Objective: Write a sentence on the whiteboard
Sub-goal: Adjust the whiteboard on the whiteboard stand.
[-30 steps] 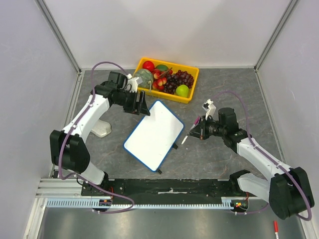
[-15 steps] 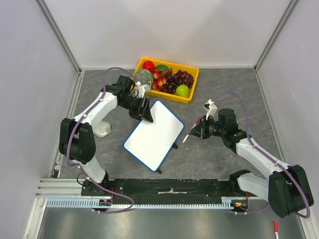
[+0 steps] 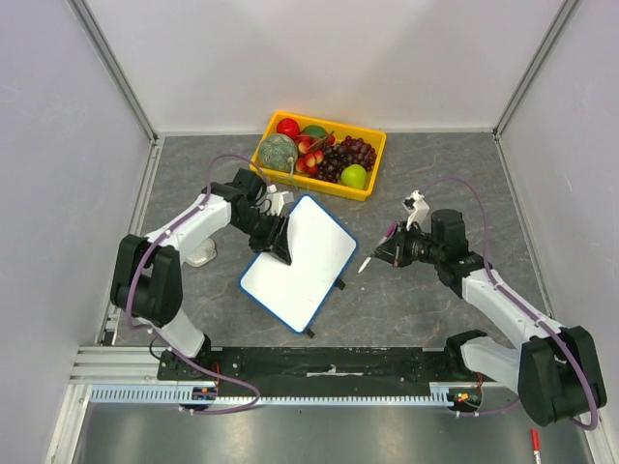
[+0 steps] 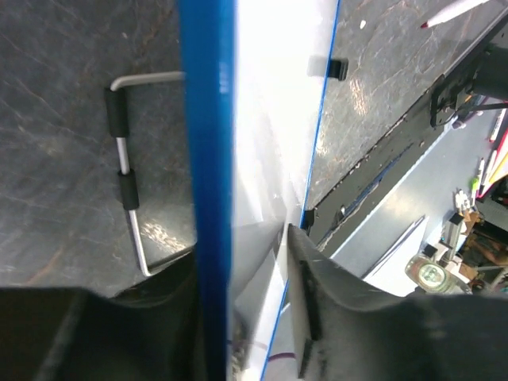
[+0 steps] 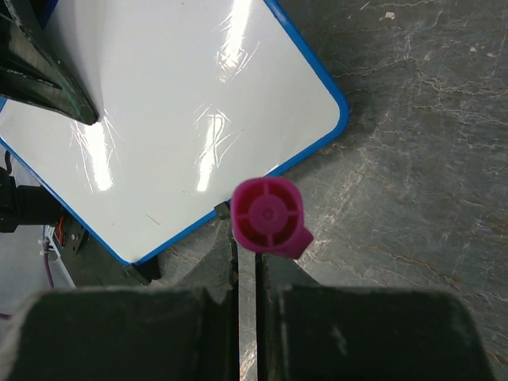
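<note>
A: Grey marbled tabletop (image 3: 435,174), white walls behind. Where does the whiteboard (image 3: 302,263) lie?
B: Mid-table, skewed, glossy face up, just near of the yellow fruit basket (image 3: 319,186).
A: And the left gripper (image 3: 280,251)?
B: Its fingers straddle the board's blue left rim; whether they pinch it, I cannot tell.
A: The right gripper (image 3: 389,251)?
B: Clenched on a pink-ended marker (image 3: 368,261), tip hovering just right of the board's edge.
</note>
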Tool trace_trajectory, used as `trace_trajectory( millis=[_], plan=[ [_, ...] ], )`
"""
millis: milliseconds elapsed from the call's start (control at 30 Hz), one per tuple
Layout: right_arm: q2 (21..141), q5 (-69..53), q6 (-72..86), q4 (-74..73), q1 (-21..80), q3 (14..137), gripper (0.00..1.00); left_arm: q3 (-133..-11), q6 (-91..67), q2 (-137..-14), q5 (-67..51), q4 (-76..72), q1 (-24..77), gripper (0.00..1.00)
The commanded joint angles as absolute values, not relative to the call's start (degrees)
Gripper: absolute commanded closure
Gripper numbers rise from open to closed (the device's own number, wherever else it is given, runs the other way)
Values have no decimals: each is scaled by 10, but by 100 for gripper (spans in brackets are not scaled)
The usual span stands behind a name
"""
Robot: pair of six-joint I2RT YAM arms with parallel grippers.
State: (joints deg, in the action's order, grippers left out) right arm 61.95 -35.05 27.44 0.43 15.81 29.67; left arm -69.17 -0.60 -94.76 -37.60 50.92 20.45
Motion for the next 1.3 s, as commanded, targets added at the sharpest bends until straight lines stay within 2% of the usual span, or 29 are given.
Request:
trace_trajectory(
  millis=[0, 200, 233, 733, 1267],
  plan=[
    [605, -374, 276, 21, 144, 316, 100, -660, -14, -909, -388, 507, 212, 63],
    [601, -384, 282, 18, 136, 330, 100, -642, -14, -904, -397, 498, 217, 96],
    [599, -386, 285, 18, 134, 331, 100, -642, -14, -904, -401, 496, 221, 98],
    [541, -416, 299, -35, 93, 395, 100, -669, 25, -969, -451, 466, 294, 98],
    [510, -422, 316, -53, 64, 423, 100, -957, 170, -1200, -425, 635, 398, 98]
  ],
)
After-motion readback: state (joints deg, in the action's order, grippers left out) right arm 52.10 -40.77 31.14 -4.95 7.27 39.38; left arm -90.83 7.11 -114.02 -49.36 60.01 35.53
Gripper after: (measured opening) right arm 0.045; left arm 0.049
